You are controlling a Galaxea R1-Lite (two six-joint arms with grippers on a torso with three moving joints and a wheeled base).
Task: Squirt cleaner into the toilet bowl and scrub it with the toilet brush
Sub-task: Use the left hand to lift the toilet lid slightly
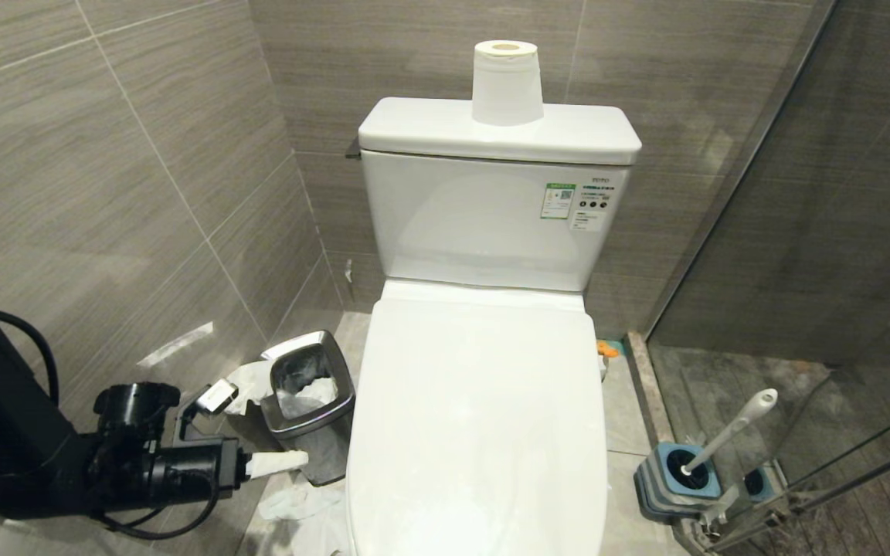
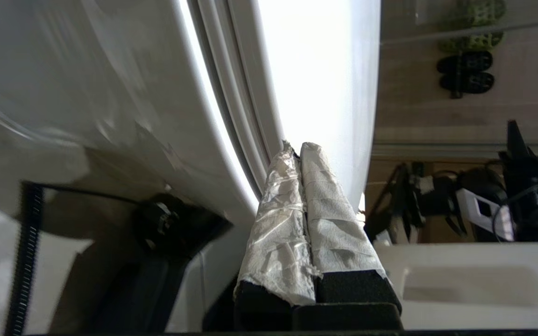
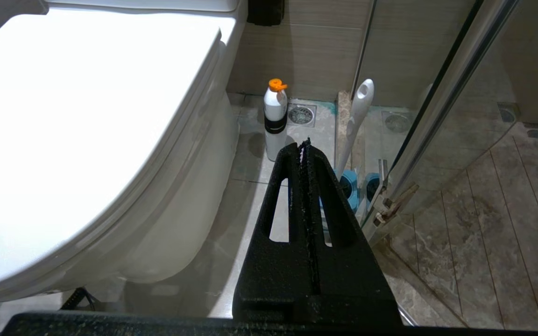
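Tiled floor | toilet brush (image 1: pixel 725 432) handle leans up-right from holder | both jaws closed, empty

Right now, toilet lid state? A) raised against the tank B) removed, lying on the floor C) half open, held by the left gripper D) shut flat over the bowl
D: in the head view the toilet lid lies flat and closed over the bowl, below the tank; the left gripper, its fingers shut and wrapped in paper, sits beside the lid's left edge, holding nothing.
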